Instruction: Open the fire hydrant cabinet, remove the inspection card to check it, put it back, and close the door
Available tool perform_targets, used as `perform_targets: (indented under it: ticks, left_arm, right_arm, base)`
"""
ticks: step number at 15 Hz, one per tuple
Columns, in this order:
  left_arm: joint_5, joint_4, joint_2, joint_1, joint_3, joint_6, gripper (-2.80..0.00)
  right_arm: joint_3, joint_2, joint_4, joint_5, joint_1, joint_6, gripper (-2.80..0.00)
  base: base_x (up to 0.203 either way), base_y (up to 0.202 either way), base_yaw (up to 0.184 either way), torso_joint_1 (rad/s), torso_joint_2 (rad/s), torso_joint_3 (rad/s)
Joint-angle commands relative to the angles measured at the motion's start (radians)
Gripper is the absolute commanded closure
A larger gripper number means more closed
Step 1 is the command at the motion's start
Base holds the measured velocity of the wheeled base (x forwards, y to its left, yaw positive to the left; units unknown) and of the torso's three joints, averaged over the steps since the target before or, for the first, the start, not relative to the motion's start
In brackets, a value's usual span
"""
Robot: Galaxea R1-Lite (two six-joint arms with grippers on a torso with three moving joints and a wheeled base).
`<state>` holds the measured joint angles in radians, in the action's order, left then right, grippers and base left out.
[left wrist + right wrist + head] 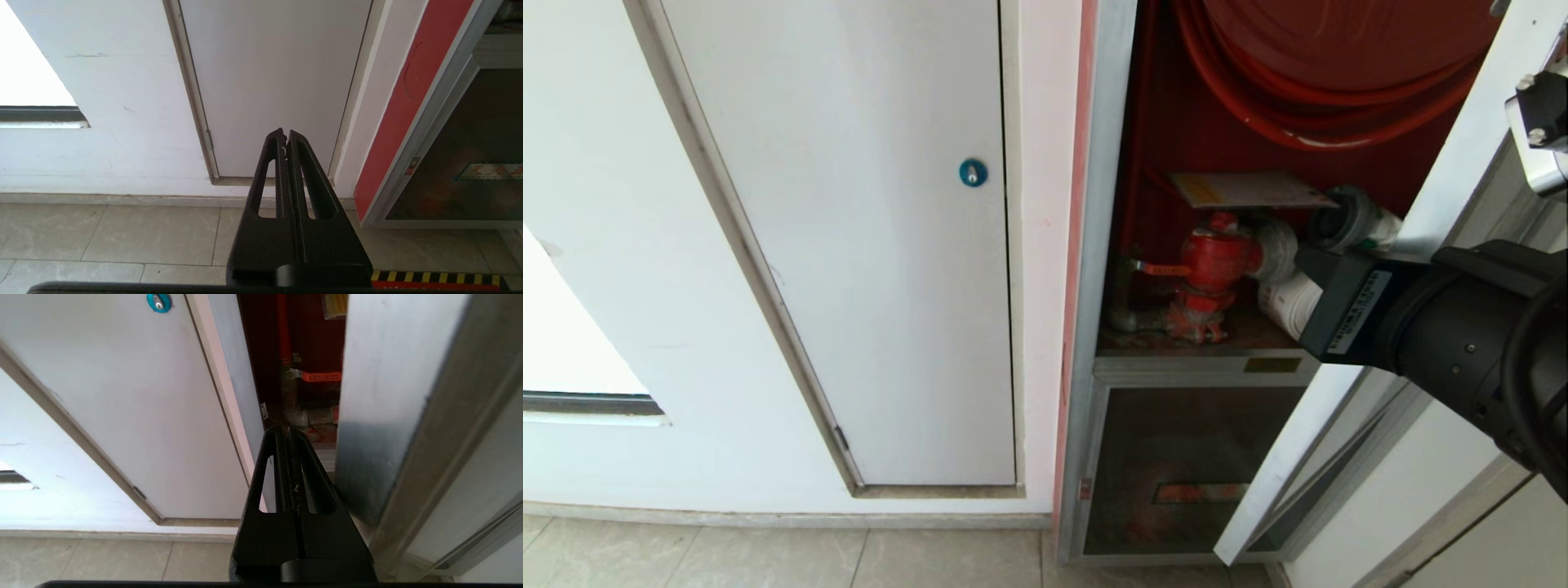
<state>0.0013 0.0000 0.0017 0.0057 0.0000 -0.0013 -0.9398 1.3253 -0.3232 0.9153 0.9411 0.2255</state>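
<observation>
One arm is working here: the right gripper [288,435], fingers pressed together and holding nothing, points at the gap beside the free edge of the door [1454,175], which stands partly open. The fire hydrant cabinet [1098,245] shows its red valve [1213,261], and the inspection card [1250,189] seems to lie flat above it, though its print is too small to read. To do this step well, push the door's white inner face wider, so the card is reachable. The left gripper [286,136] is closed, empty, well above the floor.
</observation>
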Motion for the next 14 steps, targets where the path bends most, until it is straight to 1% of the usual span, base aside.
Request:
perform_targets:
  ticks: [1,6,11,14]
  left_arm:
    - [0.000,0.000,0.000,0.000,0.000,0.000,0.00]
    - [0.000,0.000,0.001,0.000,0.000,0.000,0.00]
    - [0.000,0.000,0.001,0.000,0.000,0.000,0.00]
    - [0.000,0.000,0.000,0.000,0.000,0.000,0.00]
  right_arm:
    - [0.006,-0.015,-0.001,0.011,-0.011,0.001,0.00]
    - [0.025,-0.078,0.042,0.016,-0.013,0.005,0.00]
    - [0.068,-0.170,0.099,0.019,-0.019,0.005,0.00]
    - [0.105,-0.206,0.108,0.019,-0.033,0.003,0.00]
  base:
    - [0.000,0.000,0.000,0.000,0.00,0.000]
    - [0.000,0.000,0.000,0.000,0.00,0.000]
    - [0.000,0.000,0.000,0.000,0.00,0.000]
    - [0.000,0.000,0.000,0.000,0.00,0.000]
